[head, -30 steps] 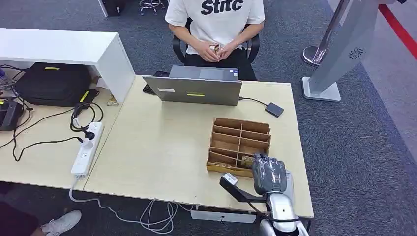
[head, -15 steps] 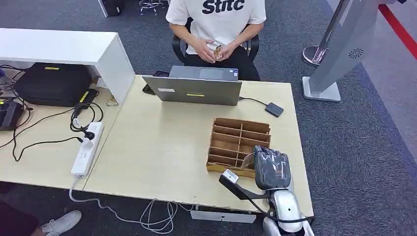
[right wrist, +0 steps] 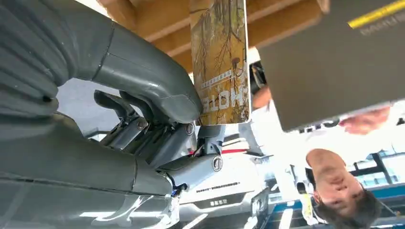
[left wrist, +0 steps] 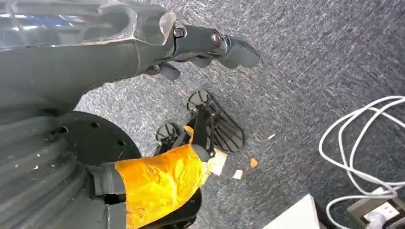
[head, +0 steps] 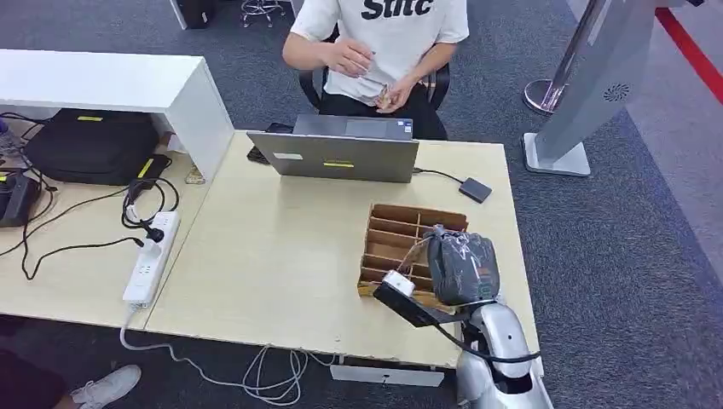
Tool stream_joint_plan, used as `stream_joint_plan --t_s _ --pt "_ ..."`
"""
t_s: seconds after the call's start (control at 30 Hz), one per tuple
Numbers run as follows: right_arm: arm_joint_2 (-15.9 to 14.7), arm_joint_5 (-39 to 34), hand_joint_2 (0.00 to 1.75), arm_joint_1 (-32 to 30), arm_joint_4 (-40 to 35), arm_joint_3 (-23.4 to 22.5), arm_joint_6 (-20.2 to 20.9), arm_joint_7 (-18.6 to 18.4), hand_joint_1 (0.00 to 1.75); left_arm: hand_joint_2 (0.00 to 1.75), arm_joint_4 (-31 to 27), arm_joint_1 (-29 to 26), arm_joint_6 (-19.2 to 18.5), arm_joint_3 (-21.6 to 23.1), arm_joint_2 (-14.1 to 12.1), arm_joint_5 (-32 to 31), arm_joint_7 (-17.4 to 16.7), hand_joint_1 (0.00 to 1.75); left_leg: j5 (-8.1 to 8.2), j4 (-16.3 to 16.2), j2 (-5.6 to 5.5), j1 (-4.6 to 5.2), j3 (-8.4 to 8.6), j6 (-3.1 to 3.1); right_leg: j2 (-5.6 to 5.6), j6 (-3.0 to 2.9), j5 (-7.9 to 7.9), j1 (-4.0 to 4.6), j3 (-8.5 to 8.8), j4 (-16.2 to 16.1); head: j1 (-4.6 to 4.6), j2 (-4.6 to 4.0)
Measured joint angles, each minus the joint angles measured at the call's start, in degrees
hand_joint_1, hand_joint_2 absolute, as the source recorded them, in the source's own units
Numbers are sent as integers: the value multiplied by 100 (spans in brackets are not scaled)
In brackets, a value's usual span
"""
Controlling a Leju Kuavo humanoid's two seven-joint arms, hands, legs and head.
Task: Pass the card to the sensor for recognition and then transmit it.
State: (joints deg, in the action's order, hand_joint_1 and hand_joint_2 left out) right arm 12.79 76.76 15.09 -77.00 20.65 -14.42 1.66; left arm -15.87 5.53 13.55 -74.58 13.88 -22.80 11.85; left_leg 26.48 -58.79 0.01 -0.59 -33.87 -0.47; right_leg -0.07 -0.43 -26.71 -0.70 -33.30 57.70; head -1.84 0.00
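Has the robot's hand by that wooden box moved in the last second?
Yes. The right hand has moved up over the wooden organizer, holding a card.

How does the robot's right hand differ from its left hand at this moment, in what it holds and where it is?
The right hand grips a patterned card between thumb and fingers; the left hand holds nothing, its fingers open.
The right hand is raised over the wooden card organizer on the table; the left hand hangs low above the grey carpet, near white cables.
Both hands are dark grey.
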Motion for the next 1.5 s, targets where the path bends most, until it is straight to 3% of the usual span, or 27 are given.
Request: stream_joint_plan --t_s 0.17,0.5,0.8,1.0,1.03,1.13,1.3,1.5 --pt "164 -43 175 599 151 -94 378 -245 175 175 0 0 -149 114 -20 -125 -50 0 -1 0 -1 0 0 0 0 -2 2 0 0 1 0 0" --pt "544 391 175 1654 830 -741 970 -758 175 175 13 1 -223 299 -92 -350 -133 0 -2 0 -1 0 0 -1 0 -2 2 0 0 2 0 0" --pt "675 547 175 2168 1613 -1008 974 -949 175 175 48 1 -251 466 -122 -494 -151 0 -2 -1 -2 0 0 -1 0 -2 2 0 0 2 0 0" --pt "680 551 175 2185 1650 -1014 972 -968 175 175 48 1 -260 487 -125 -509 -153 0 -1 -1 -2 0 0 -1 0 -2 2 0 -1 2 0 0" --pt "690 562 175 2213 1709 -1025 972 -975 0 175 48 2 -273 520 -136 -525 -155 0 -1 -1 -2 0 0 -1 0 -2 2 0 -1 2 0 0" --pt "719 293 175 2253 1816 -1106 929 -953 0 175 50 1 -278 551 -146 -557 -157 0 -1 0 -2 0 0 -1 0 -2 2 0 -1 2 0 0" --pt "721 -947 175 2252 1827 -1274 929 -759 0 175 50 1 -275 551 -146 -564 -157 0 -1 -1 -3 0 0 -1 -1 -2 2 0 -1 1 0 0" --pt "719 -1940 175 2238 1786 -1889 959 -319 0 175 57 -1 -295 551 -149 -601 -120 0 -1 -3 -4 1 0 -1 -2 -2 2 -1 -1 1 0 0"
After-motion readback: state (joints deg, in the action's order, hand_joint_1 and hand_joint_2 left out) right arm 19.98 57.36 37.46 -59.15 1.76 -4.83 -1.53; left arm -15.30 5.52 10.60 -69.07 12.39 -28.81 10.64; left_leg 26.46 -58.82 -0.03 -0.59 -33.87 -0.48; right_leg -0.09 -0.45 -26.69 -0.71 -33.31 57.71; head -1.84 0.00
